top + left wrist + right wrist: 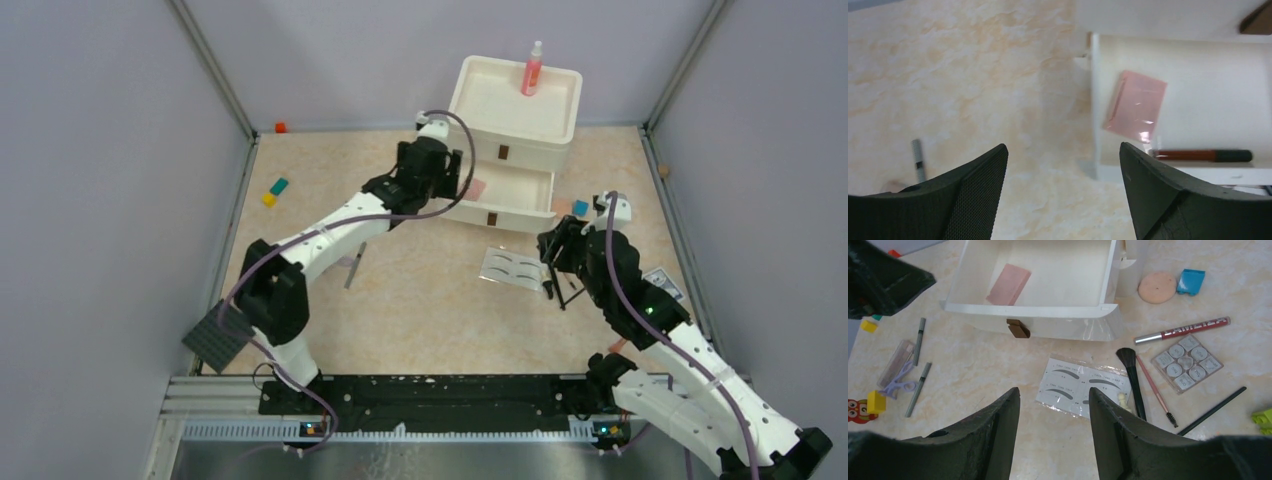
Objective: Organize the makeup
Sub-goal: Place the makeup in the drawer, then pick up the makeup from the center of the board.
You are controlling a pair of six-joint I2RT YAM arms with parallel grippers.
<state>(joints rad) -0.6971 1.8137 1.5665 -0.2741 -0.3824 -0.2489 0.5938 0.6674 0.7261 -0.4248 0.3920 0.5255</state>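
My left pincer (1063, 147) hangs released and empty. The pink pad (1136, 106) lies just ahead of it inside the open drawer (1096, 100), whose wall it might clip pulling away. My right pincer (1054, 392), parted and empty, hovers above the eyebrow card (1080, 387) and risks snagging the brush (1130, 375) alongside.

The top camera sits high behind both arm bases and looks steeply down on the whole beige marbled tabletop (420, 310), with the white drawer cabinet (515, 105) at the far side. The left wrist camera hangs close over the cabinet's open lower drawer (1198, 90), looking down past the left pincer (1063, 147). The right wrist camera stands farther back, facing the drawer front over the right pincer (1054, 390). All three views share that drawer and the flat pink rectangular pad (1008, 284) inside; top and right wrist views share the white eyebrow stencil card (1073, 380)
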